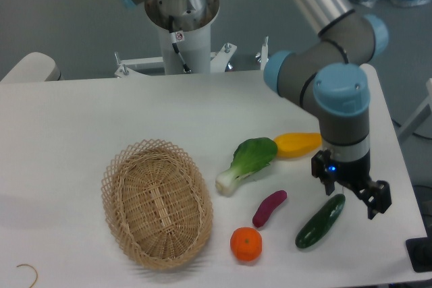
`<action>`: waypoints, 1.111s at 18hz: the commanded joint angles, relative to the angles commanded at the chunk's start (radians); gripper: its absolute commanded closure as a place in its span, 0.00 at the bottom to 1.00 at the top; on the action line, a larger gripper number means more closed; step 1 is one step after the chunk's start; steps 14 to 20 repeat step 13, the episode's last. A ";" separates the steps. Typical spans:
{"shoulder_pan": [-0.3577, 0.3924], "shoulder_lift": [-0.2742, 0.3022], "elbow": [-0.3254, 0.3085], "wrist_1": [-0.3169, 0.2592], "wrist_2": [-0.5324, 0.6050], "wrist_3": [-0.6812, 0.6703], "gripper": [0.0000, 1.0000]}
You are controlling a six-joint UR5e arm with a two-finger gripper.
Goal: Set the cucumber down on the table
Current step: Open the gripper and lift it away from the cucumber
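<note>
The dark green cucumber [318, 222] lies flat on the white table [81, 119] near the front right, tilted from lower left to upper right. My gripper [351, 193] hangs at a tilt over the cucumber's upper right end. Its two black fingers [323, 176] are spread wider than the cucumber, well above the table, and do not appear to grip it.
A woven wicker basket [157, 202] stands front left. A bok choy [247, 163], a yellow vegetable [297, 144], a purple sweet potato [268, 208] and an orange [246, 244] lie left of the cucumber. The table's right edge is close to the gripper.
</note>
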 joint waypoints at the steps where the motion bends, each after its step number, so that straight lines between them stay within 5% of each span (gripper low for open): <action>1: 0.023 0.012 0.006 -0.031 -0.003 0.037 0.00; 10: 0.200 0.078 -0.017 -0.174 -0.106 0.413 0.00; 20: 0.212 0.086 -0.032 -0.174 -0.118 0.425 0.00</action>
